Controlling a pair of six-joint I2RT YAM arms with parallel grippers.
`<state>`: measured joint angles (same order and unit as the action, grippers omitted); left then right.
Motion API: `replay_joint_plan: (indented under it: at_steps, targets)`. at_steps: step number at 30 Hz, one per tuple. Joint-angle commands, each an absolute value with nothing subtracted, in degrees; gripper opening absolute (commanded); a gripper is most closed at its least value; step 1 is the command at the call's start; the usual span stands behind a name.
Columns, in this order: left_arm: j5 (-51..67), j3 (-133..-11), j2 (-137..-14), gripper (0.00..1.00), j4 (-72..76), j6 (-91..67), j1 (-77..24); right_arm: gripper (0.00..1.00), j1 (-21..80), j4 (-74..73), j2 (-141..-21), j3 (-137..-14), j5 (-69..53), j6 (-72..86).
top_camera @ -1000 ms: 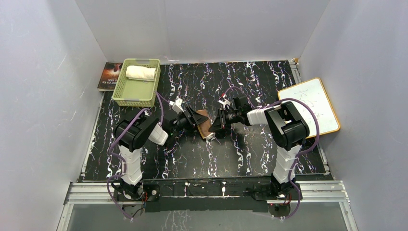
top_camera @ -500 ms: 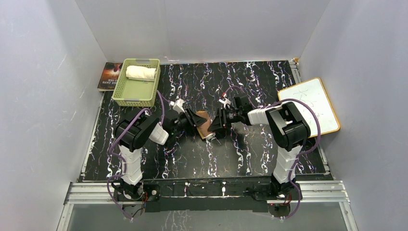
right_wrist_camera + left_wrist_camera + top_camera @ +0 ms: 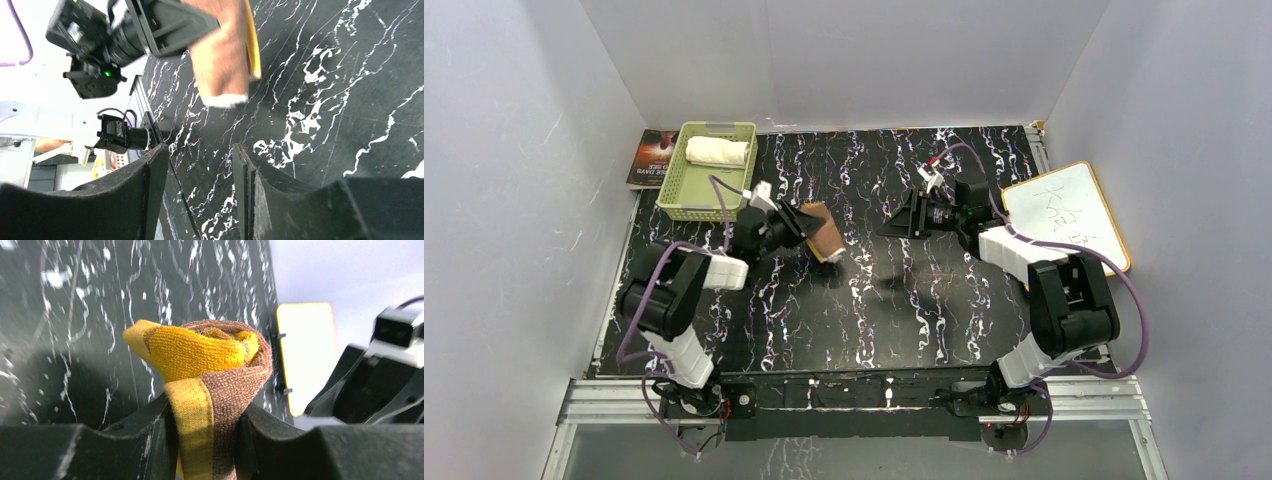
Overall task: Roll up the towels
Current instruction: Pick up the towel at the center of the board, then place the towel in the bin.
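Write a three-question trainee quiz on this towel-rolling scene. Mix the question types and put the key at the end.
1. Which gripper holds the rolled brown-and-yellow terry towel?
2. True or false: the right gripper is clamped on that towel.
3. Where does the rolled cream-white towel lie? A) in the pale green plastic basket; B) in the right gripper; C) on the wood-framed white board.
Key: 1. the left gripper; 2. false, it is open and empty, apart from the towel; 3. A.
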<state>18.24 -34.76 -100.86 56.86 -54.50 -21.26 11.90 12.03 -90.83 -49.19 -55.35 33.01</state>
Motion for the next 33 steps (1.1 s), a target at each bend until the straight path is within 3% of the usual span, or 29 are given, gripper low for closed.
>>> replay_joint_plan:
  at_steps: [1, 8, 12, 17, 33]
  targets:
    - [17.1, -39.9, -90.0, 0.33, 49.0, -51.8, -16.5, 0.48, 12.3, 10.7, -87.0, -47.0, -54.8, 30.8]
    - [14.9, -48.1, -82.1, 0.34, 35.1, -50.4, -3.7, 0.48, 12.4, 10.7, -84.0, -44.6, -55.2, 30.7]
    - [16.7, -52.5, -85.2, 0.34, 32.0, -54.2, 6.4, 0.48, 12.4, 10.4, -82.5, -43.8, -55.8, 30.7]
    - [20.2, -55.1, -93.8, 0.3, 38.5, -64.7, 15.0, 0.48, 12.4, 10.0, -80.4, -42.4, -56.1, 30.5]
    - [11.8, -76.9, -115.5, 0.38, 24.0, -67.0, 14.9, 0.49, 12.4, 9.8, -79.2, -39.1, -56.0, 29.7]
